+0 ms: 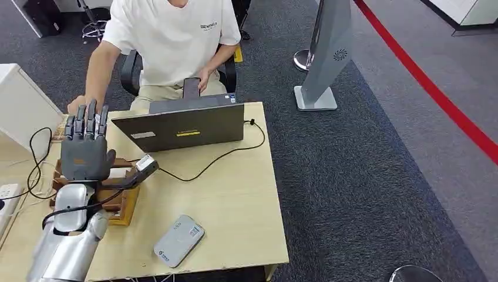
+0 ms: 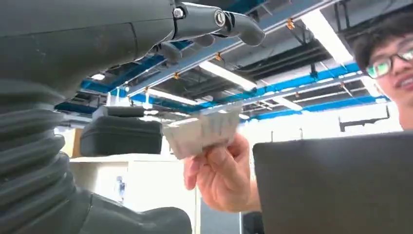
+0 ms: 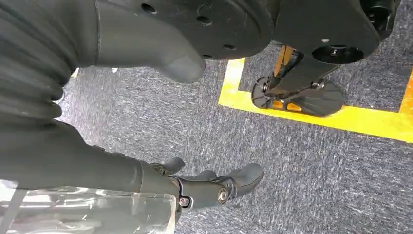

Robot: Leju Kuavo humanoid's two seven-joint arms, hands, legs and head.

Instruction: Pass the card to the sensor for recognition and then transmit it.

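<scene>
**Wooden table, card in the person's hand**

Wooden table (image 1: 235,200) sits before you, carrying a grey laptop (image 1: 179,126) and a white sensor (image 1: 179,239) near its front edge. Your left hand (image 1: 87,147) is raised with fingers straight and apart, empty. Your right hand (image 3: 195,187) hangs over carpet, fingers loosely extended, empty. The person's hand (image 2: 221,175) pinches the card (image 2: 204,132).

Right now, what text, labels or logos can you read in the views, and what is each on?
Nothing reads clearly.
Person's white T-shirt: small dark chest print, too small to read.
Laptop: yellow sticker and white label, blurred.
Grey card reader: small blue logo and print, unreadable.
Grey floor stand: round emblem, no words.
</scene>
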